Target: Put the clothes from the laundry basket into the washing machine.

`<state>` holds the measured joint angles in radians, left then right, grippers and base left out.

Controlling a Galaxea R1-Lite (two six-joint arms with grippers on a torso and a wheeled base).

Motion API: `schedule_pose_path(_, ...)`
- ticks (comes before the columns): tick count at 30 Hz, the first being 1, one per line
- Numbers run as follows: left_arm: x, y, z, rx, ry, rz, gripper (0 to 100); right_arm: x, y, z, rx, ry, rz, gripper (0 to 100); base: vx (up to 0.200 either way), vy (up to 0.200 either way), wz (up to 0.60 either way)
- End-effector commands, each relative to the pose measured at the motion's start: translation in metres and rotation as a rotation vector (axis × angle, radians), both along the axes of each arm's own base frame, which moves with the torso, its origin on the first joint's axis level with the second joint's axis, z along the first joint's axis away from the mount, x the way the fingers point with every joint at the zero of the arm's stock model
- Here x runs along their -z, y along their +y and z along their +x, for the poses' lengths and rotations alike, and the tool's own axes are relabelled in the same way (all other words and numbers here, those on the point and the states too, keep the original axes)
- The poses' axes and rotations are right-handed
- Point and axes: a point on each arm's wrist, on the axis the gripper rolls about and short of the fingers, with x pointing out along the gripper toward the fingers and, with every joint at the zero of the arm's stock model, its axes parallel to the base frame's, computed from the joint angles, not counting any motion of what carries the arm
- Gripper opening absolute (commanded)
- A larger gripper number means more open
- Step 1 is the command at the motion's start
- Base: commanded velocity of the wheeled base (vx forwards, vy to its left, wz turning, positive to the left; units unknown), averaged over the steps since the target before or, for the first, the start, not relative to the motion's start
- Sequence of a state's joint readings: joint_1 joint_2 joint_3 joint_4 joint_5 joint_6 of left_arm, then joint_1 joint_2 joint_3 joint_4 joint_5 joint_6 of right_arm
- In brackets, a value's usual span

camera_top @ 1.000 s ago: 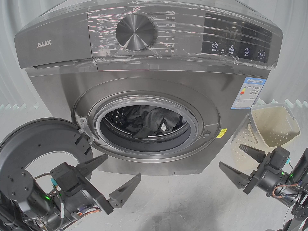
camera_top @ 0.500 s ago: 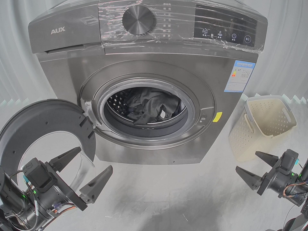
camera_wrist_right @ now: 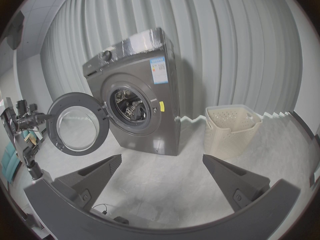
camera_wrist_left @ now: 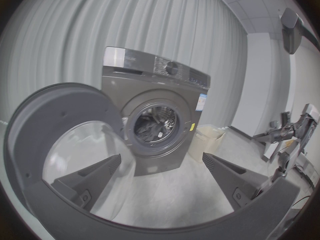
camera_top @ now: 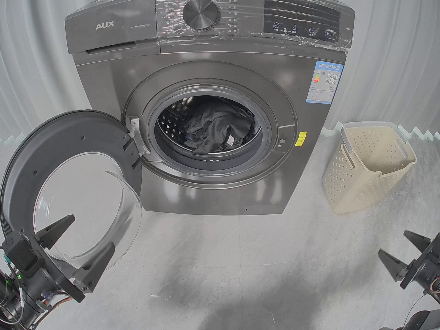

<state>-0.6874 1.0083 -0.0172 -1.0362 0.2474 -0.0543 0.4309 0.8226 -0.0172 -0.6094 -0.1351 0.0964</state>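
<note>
Farther from the washing machine (camera_top: 284, 92), both arms.

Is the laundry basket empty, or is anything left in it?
Empty, as far as shown: the laundry basket stands upright with only bare perforated walls showing inside. Dark clothes lie in the washing machine.

Pleated pale curtain (camera_top: 394, 46), grey marbled floor (camera_top: 238, 262)
</note>
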Motion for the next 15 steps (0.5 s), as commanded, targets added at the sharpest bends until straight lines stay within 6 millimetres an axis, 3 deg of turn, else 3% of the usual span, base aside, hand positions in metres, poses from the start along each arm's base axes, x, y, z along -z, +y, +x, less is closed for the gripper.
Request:
schedule_pose_path(1, 0.003, 0.023, -0.017, -0.101, -0.025, -0.009, 100, -0.003, -0.014, -0.019, 0.095, -0.120, 0.025, 100, -0.200, 0.000, 0.00)
schedule_pose_path(3, 0.007, 0.032, -0.023, -0.160, -0.009, 0.005, 100, -0.002, -0.017, -0.023, 0.119, -0.131, 0.015, 100, -0.200, 0.000, 0.00)
schedule_pose_path(11, 0.015, 0.050, -0.044, -0.289, -0.023, -0.005, 100, 0.008, -0.027, -0.048, 0.221, -0.181, -0.020, 100, 0.000, 0.000, 0.00)
schedule_pose_path(15, 0.025, 0.057, -0.055, -0.390, 0.002, 0.014, 100, 0.024, -0.031, -0.071, 0.235, -0.221, -0.017, 100, 0.000, 0.000, 0.00)
